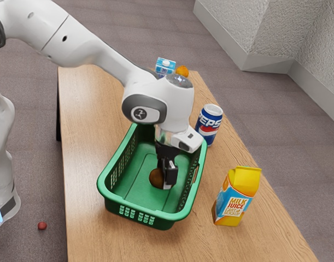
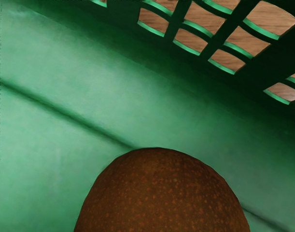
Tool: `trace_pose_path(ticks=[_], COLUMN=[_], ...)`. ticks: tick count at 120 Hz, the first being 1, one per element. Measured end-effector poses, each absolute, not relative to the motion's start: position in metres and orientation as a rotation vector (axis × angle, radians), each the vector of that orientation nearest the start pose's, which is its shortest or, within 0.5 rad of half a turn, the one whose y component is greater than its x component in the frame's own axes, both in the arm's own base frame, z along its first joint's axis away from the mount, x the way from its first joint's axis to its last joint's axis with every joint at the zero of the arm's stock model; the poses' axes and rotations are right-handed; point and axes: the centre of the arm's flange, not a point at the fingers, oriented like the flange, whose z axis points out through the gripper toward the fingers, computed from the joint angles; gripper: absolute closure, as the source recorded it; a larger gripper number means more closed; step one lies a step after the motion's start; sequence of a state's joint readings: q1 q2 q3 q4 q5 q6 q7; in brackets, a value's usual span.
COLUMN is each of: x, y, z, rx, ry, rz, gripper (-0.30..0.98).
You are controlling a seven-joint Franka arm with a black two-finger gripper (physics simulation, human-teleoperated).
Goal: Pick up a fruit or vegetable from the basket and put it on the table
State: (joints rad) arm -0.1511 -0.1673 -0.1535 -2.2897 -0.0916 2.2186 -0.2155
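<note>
Brown fruit (image 2: 161, 193), prob. touching gripper (image 1: 168, 173), nr long edge of basket (image 1: 107, 197).
Can't tell if clamped; centre grip, lift straight out.

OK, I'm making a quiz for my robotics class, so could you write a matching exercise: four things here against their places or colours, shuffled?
1. basket
2. brown fruit
3. Pepsi can
4. small ball

A. red, on the floor
B. upright on the table
C. green, with openings in its walls
D. inside the basket

Pairs: 1-C, 2-D, 3-B, 4-A
</note>
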Motion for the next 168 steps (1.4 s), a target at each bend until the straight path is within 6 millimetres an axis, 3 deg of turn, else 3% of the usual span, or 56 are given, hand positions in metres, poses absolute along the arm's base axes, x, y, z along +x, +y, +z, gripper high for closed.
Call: trace_pose_path(ticks=[39, 56, 90, 96, 114, 122, 129, 136, 146, 156, 168], x=[0.475, 0.475, 0.475, 0.472, 0.457, 0.443, 0.427, 0.417, 0.412, 0.406, 0.397], y=[-0.152, -0.153, -0.153, -0.154, -0.149, -0.126, -0.091, -0.049, 0.017, 0.076, 0.116], z=[0.415, 0.418, 0.424, 0.436, 0.503, 0.547, 0.585, 0.605, 0.610, 0.601, 0.592], rx=[-3.211, -3.207, -3.207, -3.211, -3.226, -3.213, -3.160, -3.096, -3.006, -2.915, -2.844], ry=[0.060, 0.039, -0.051, -0.070, -0.165, -0.276, -0.432, -0.623, -0.912, -1.169, -1.352], rz=[-0.099, -0.112, -0.136, -0.174, -0.383, -0.512, -0.623, -0.662, -0.630, -0.549, -0.475], gripper=[0.06, 0.31, 0.41, 0.42, 0.42, 0.42, 0.42, 0.42, 0.42, 0.42, 0.43])
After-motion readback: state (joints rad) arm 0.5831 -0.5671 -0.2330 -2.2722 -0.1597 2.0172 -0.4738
